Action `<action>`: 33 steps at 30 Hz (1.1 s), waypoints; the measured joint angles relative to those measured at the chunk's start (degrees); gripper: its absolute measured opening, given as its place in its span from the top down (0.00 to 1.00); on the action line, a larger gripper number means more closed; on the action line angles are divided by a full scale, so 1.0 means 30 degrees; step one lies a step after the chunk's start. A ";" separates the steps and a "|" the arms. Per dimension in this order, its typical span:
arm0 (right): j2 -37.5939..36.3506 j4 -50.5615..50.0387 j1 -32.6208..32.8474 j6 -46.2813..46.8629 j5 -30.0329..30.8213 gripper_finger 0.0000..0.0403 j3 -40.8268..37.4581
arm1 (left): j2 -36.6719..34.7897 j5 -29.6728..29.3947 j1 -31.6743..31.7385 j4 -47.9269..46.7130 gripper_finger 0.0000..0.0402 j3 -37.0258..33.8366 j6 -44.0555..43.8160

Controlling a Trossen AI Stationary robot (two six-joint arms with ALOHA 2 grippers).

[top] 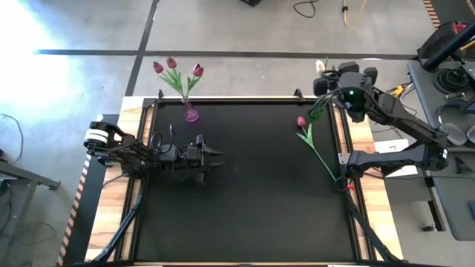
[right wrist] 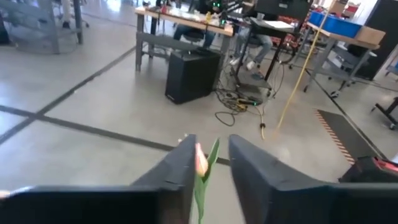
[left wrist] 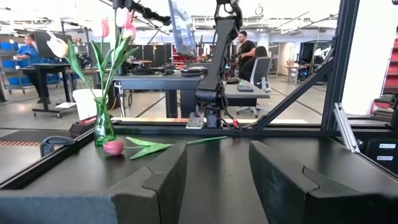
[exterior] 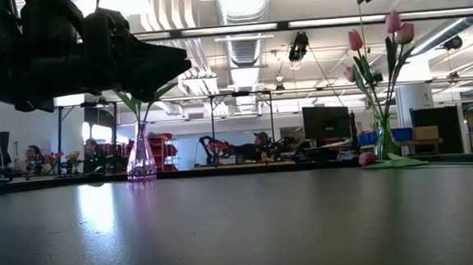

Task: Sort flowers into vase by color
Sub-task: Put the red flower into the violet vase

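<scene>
The right end effector [right wrist: 208, 165] hovers over the green glass vase [left wrist: 103, 127] at two o'clock, fingers spread around a pale pink tulip [right wrist: 201, 163] without pinching it. The left end effector [left wrist: 217, 174] waits at nine o'clock, fingers spread.

Two dark, jointed arms. White band on left arm [top: 95, 137]; green light on right arm [top: 351, 94]. Blocky black fingers [left wrist: 158, 180].

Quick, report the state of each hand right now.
Left hand: open, holding nothing, over the mat.
Right hand: open; a pale tulip sits between its fingers.
</scene>
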 joint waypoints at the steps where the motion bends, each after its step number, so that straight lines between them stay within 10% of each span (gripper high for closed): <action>1: 0.0013 -0.0182 0.0000 0.0125 0.0000 0.81 -0.0191 | 0.0000 0.0000 -0.0006 -0.0007 0.60 0.0000 0.0000; 5: 0.0016 -0.0260 -0.0007 0.0558 0.0050 0.96 -0.1411 | 0.0000 0.0000 0.0000 -0.0015 0.60 0.0000 0.0000; 20: -0.0464 0.4089 0.0054 -0.1456 0.1287 0.98 -0.4478 | 0.0000 0.0003 -0.0002 -0.0222 0.60 0.0000 0.0000; 33: -0.1140 -0.1263 0.5075 0.0199 -0.6030 0.98 -0.3871 | 0.0000 0.0007 0.0000 -0.0656 0.60 0.0000 0.0000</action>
